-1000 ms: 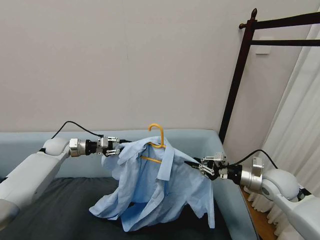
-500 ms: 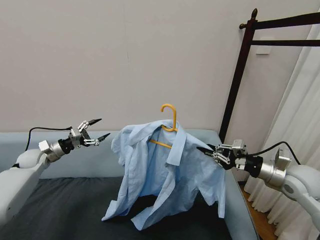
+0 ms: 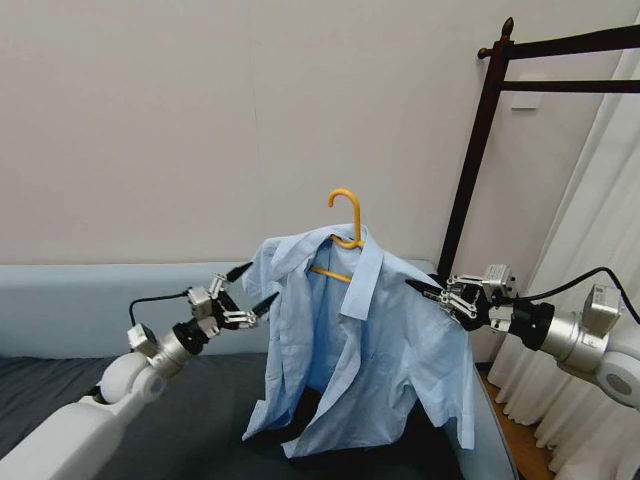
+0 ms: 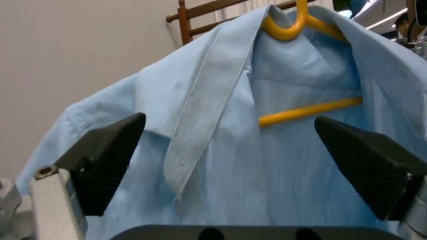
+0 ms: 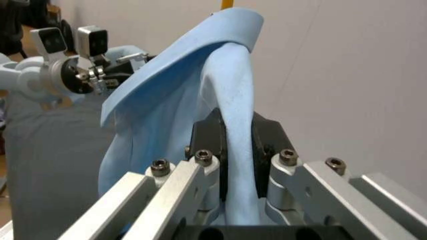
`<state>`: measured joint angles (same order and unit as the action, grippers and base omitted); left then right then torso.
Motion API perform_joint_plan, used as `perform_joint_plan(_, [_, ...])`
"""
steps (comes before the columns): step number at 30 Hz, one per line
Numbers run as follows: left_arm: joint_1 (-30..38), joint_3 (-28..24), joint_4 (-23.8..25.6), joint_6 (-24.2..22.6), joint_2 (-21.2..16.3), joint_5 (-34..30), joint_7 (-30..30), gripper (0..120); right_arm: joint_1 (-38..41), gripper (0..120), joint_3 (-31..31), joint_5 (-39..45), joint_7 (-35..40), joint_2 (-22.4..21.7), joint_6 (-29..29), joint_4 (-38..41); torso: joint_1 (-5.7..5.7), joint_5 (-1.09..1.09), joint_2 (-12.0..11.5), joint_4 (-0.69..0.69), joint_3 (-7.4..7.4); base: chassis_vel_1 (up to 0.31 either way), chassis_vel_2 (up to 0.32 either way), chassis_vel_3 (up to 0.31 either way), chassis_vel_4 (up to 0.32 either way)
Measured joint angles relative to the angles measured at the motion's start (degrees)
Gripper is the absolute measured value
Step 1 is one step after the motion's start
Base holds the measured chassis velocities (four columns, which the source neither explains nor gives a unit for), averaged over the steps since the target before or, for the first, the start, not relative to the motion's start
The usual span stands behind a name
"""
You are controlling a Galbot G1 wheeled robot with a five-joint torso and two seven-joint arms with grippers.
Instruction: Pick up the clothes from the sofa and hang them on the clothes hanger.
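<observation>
Dangling vertical shirt (image 3: 385, 350), hanger hook (image 3: 343, 193) upward

Plain off-white wall (image 3: 200, 120) across the back, evenly lit. Pale blue sofa (image 3: 60, 300) runs along it, with a dark grey seat cushion (image 3: 40, 380) below the backrest. At the right end stands a dark wooden clothes rack (image 3: 480, 140) with a finial on its post and two crossbars. A white pleated curtain (image 3: 600, 220) hangs just beyond, with a strip of wooden floor (image 3: 515, 440) at its foot.
</observation>
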<state>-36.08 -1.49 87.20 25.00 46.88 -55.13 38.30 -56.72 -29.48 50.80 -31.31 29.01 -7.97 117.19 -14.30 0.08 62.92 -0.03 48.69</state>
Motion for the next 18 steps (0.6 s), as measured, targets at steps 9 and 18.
perform_joint_plan(9, [3.5,-3.1,-6.5,-0.4,4.0,-1.0,1.3,64,0.1,7,0.0,-0.1,-0.1,0.5,0.5,-0.6,0.00,-0.01,0.0,0.01,0.01,0.000,0.000,0.000,0.000])
perform_joint_plan(18, [3.9,-2.9,-9.3,-0.1,4.9,-1.3,2.8,34,1.0,7,0.4,-0.2,-0.4,0.9,0.7,-1.6,0.00,-0.02,0.0,0.02,0.01,0.000,0.000,0.000,0.000])
